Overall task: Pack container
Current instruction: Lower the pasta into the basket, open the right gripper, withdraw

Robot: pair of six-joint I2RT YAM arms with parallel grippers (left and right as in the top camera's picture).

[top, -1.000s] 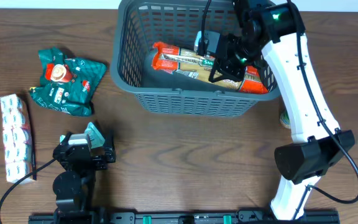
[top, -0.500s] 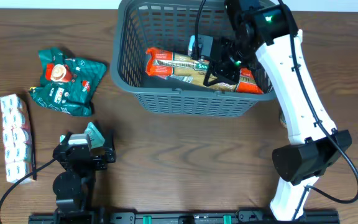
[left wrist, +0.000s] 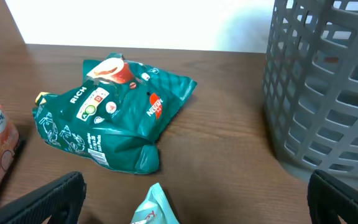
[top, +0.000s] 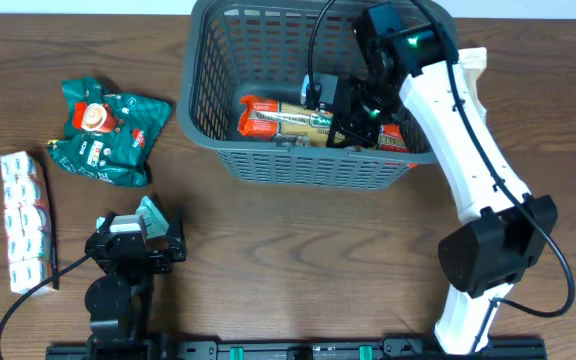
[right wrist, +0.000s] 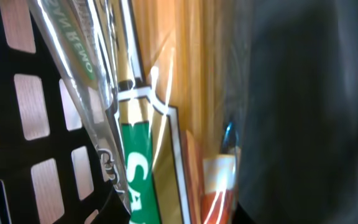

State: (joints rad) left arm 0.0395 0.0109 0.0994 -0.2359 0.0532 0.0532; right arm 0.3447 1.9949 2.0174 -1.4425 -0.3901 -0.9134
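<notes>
The container (top: pixel 308 170) is a dark grey lattice basket at the top middle of the table. Inside it lies a long spaghetti packet (top: pixel 283 117) with orange ends, close to the near wall. My right gripper (top: pixel 353 120) reaches down into the basket and is shut on the packet's right half. In the right wrist view the packet (right wrist: pixel 166 124) fills the frame next to the basket wall (right wrist: pixel 17 155). My left gripper (left wrist: pixel 197 202) rests wide open at the lower left, with a small teal packet (left wrist: pixel 157 208) lying between its fingers.
A green coffee bag (top: pixel 106 130) lies left of the basket, also in the left wrist view (left wrist: pixel 114 112). A white and red multipack (top: pixel 23 220) sits at the far left edge. A small whitish object (top: pixel 458 190) peeks out behind the right arm.
My right gripper has carried the spaghetti packet left and lower into the container, so it lies nearer the front wall. The left arm has not moved.
</notes>
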